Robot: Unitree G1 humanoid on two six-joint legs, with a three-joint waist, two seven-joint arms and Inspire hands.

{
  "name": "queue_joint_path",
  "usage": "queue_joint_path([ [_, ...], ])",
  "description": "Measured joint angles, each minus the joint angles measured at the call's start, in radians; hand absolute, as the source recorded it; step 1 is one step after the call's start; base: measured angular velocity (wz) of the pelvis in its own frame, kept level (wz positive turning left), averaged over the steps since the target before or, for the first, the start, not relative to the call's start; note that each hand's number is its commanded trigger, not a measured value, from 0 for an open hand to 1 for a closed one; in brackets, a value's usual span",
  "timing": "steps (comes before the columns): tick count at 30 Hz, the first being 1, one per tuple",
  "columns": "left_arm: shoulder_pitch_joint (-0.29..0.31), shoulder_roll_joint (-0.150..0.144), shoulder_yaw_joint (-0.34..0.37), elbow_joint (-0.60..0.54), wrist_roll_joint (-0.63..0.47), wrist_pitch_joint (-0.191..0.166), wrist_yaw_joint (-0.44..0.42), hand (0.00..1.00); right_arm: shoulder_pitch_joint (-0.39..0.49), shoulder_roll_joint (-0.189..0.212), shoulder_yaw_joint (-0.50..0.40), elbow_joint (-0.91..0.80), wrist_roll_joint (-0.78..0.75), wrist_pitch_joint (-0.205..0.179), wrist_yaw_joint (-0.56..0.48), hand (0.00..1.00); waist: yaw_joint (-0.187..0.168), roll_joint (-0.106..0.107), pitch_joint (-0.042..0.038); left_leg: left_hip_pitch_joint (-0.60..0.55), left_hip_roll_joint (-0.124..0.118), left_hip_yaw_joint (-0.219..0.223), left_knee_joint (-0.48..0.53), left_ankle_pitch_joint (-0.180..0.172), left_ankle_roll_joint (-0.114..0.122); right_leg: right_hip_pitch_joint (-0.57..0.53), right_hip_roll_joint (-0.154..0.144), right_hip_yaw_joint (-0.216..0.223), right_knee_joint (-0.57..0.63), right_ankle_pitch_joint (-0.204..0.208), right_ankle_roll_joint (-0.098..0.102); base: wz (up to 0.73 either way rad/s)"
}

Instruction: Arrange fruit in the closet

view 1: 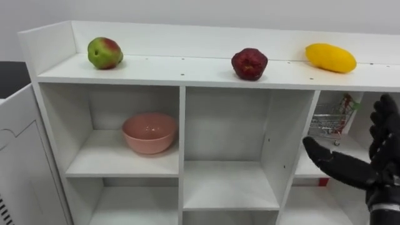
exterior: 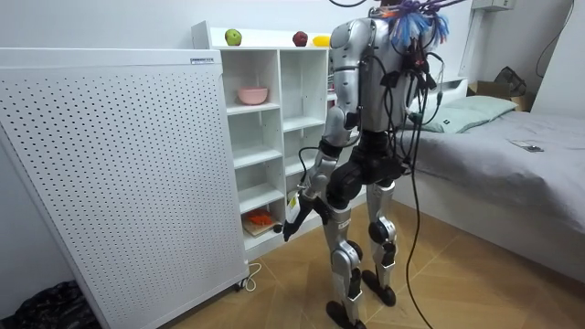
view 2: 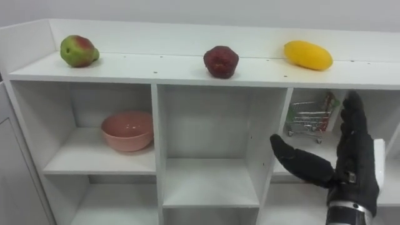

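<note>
Fingers [view 2: 354,125] on my right hand [view 2: 356,175] straight, spread, empty; yellow mango [view 2: 307,54] sits above, slightly left, lengthwise along closet top [view 2: 156,65]. I'd judge right hand nearest.

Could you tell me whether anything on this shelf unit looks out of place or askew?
Nothing stands out. The green-red fruit, dark red fruit and yellow fruit lie apart on the top board, and the pink bowl sits upright in its compartment.
</note>
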Motion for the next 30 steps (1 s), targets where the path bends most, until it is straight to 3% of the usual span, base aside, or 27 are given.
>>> queue_joint_path([
  [6,-0.011,0.005,0.000,0.006,0.000,0.000,0.000,0.00,-0.076,-0.004,0.005,-0.002,-0.048,-0.002,-0.005,0.00,0.022,-0.011,0.0007,-0.001,0.001,-0.013,0.000,0.001,0.000,0.001,0.001,-0.007,-0.003,0.000,0.000,0.05],
  [15,-0.007,0.019,-0.001,-0.009,0.013,0.001,-0.029,0.00,-0.179,-0.012,0.005,-0.022,-0.043,-0.003,-0.003,0.00,0.029,-0.023,-0.0014,-0.007,0.000,-0.038,0.000,0.001,0.000,0.005,-0.001,-0.022,-0.003,0.000,0.000,0.09],
  [20,-0.009,0.022,-0.002,-0.008,0.017,0.000,-0.029,0.00,-0.227,-0.057,0.005,-0.017,-0.016,-0.003,0.008,0.00,0.047,-0.026,0.0004,-0.007,-0.001,-0.046,0.004,0.002,0.001,0.009,-0.002,-0.031,-0.001,0.000,0.000,0.02],
  [25,-0.010,0.022,-0.002,-0.004,0.035,0.011,-0.033,0.00,-0.365,-0.079,0.010,0.052,-0.001,0.007,0.045,0.00,0.061,-0.030,0.0095,-0.020,-0.001,-0.046,0.018,0.002,-0.001,0.005,-0.002,-0.031,-0.002,0.000,0.000,0.00],
  [30,-0.007,0.023,-0.003,-0.009,0.033,0.031,-0.050,0.00,-0.372,-0.128,0.048,0.064,0.006,0.019,0.068,0.00,0.082,-0.032,0.0098,-0.022,-0.001,-0.049,0.017,0.002,-0.001,0.005,-0.002,-0.035,-0.001,0.000,0.000,0.01],
])
